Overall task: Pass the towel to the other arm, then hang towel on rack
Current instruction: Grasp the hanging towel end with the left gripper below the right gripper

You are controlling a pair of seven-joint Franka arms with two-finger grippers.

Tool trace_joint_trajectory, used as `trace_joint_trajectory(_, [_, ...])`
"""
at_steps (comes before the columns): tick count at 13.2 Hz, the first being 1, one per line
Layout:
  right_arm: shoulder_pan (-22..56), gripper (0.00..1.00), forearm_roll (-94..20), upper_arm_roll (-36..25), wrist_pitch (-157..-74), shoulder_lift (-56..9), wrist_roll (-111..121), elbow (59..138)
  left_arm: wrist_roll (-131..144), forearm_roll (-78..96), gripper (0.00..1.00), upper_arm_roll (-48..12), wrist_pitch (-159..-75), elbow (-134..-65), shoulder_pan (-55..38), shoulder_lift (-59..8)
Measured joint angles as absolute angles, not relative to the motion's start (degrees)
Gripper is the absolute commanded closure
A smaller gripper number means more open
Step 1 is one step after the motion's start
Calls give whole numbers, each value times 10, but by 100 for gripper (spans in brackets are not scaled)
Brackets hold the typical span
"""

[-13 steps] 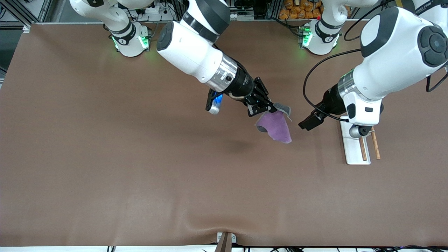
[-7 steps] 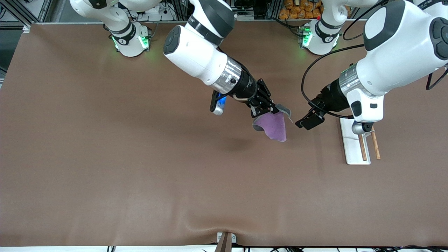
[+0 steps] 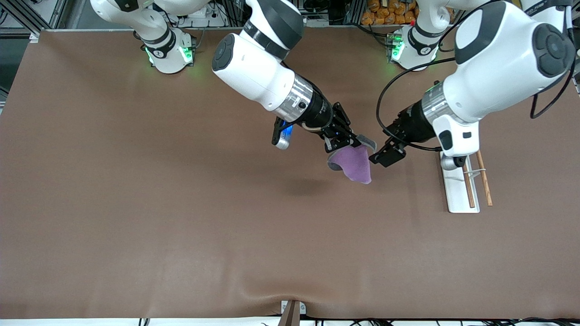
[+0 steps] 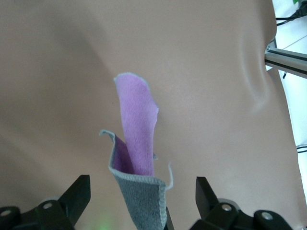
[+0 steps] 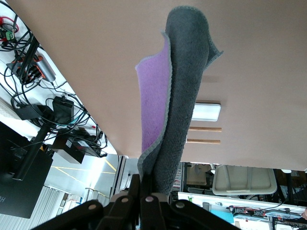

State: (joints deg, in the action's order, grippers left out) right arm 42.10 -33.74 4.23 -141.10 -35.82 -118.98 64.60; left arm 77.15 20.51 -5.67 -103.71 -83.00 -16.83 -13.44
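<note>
- On the brown bench (image 3: 136, 203) we see the right arm reaching out from its base at the top of the front view, down over the middle of the bench.
- The right gripper (image 3: 340, 141) hangs in the air over the bench's middle, its fingers clamped on one edge of the towel (image 3: 355, 164).
- In the right wrist view the right gripper (image 5: 144, 194) pinches the gathered towel (image 5: 180, 105) tightly between closed fingers, grey side outward and a strip of purple showing along one fold.
- The towel dangles from that gripper clear of the bench, purple face toward the front camera, with a grey edge curling up beside the fingers.
- Just beside the towel, toward the left arm's end of the bench, we find the left gripper (image 3: 386, 155), also up in the air over the bench.
- In the left wrist view the left gripper (image 4: 141, 191) stands spread wide, a finger on either side of the towel (image 4: 138, 143), neither one touching the cloth.
- The rack (image 3: 453, 190) sits on the bench toward the left arm's end, partly under the left arm; its white base carries two wooden rods (image 3: 485, 179) side by side, with nothing draped on them.
</note>
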Motion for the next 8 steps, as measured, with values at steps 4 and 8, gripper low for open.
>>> trace_joint_trajectory(4, [421,100,-337,42,-1407,-358,-1190,646,791,205,36,-57,-1038,-830,-174,-136])
trace_joint_trajectory(8, [421,100,-337,42,-1402,-358,-1190,645,801,205,55,-57,-1038,-829,-181,-136])
